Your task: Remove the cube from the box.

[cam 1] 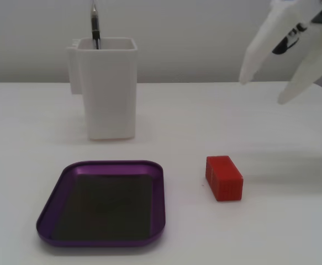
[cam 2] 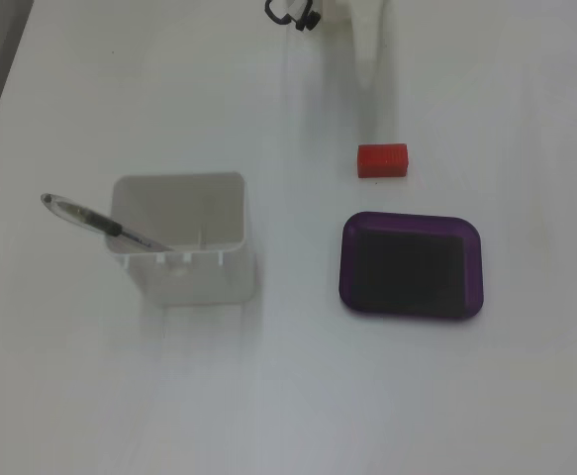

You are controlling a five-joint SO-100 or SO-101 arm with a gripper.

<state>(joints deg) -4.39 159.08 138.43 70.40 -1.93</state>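
Already out: the cube [cam 1: 224,178] lies on the bare table [cam 1: 293,232], not in the box [cam 1: 156,204]; the task looks as good as done, judging from how things lie.
Cube from box: in a fixed view at table height the cube sits at about 3 o'clock of the purple tray, near it but apart, a strip of table between them; in a fixed view from above, cube [cam 2: 382,159] at about 11 o'clock of the box [cam 2: 347,267].
Box contents: nothing on its dark bottom.
Cube from tool: the gripper [cam 1: 263,89] hangs in the air at roughly 1 o'clock of the cube, well apart and clear of it.
Tool state: two white fingers partly open, nothing between them.
Long axis: the cube's longer side runs toward and away from the low camera, slightly slanted; seen from above it runs left to right.
Other things: a tall white container [cam 1: 106,88] with a pen [cam 1: 95,25] stands at 12 o'clock of the box.
Writing: a dark mark on the gripper's side, too blurred to read; no label legible elsewhere.
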